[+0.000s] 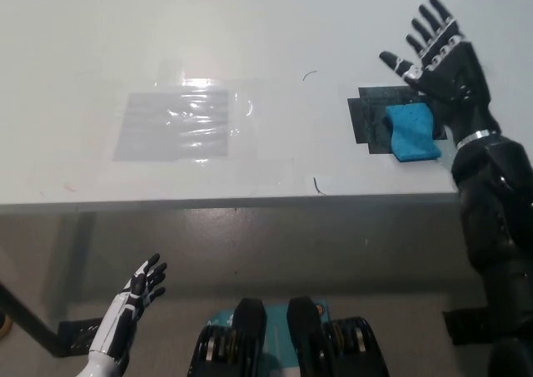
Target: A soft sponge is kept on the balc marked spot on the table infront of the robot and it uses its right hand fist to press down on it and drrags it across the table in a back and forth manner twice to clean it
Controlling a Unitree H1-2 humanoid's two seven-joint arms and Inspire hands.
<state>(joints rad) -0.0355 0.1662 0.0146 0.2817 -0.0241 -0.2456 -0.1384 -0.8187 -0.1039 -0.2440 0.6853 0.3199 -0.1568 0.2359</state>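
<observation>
Bright, even light from overhead washes the pale bench (250, 27) almost white toward 12 o'clock, and a hard patch of glare sits on the crinkled clear film (175, 126) at about 10 o'clock, its wrinkles catching small highlights. Below the bench edge, from 9 through 6 to 3 o'clock, the floor falls into dim grey shadow, where the white left robot hand (141, 287) looks soft and slightly blurred. The black right robot hand (440, 61) at 2 o'clock is fairly sharp, showing little surface detail, and the blue sponge (411, 132) beside it is the only saturated colour.
</observation>
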